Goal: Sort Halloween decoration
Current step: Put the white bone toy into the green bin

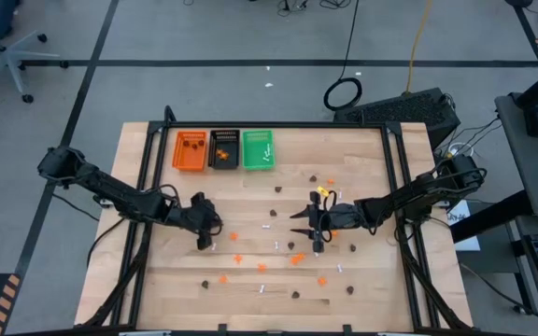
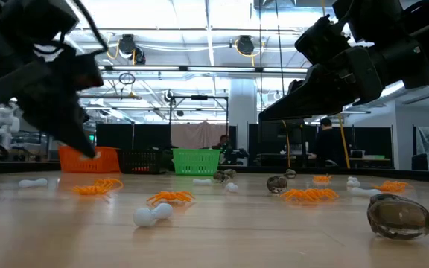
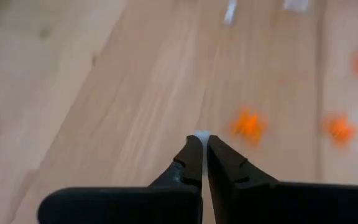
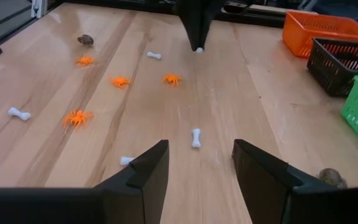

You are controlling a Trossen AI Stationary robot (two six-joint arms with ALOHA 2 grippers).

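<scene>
Wood table (image 1: 372, 280): most trinkets (image 1: 292, 259) lie scattered, unsorted.
Trays (image 1: 224, 149): far left, few pieces inside.
Left gripper (image 3: 202, 144): pinching a white bone (image 3: 201, 134).
Right gripper (image 4: 199, 163): spread, empty, mid-table.

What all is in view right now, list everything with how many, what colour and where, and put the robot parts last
Table: one, light wood with a black frame, under everything.
Trays: three in a row at the table's far edge, orange tray, black tray, green tray.
Orange spiders: about a dozen or more, scattered over the middle and near part of the table; some lie in the black tray.
White bones: several, scattered among the spiders; a few in the green tray.
Dark brown blobs: several, mostly on the table's right half.
Left gripper: shut on a white bone, low over the table's left-centre.
Right gripper: open, empty, above the table's centre-right.
</scene>
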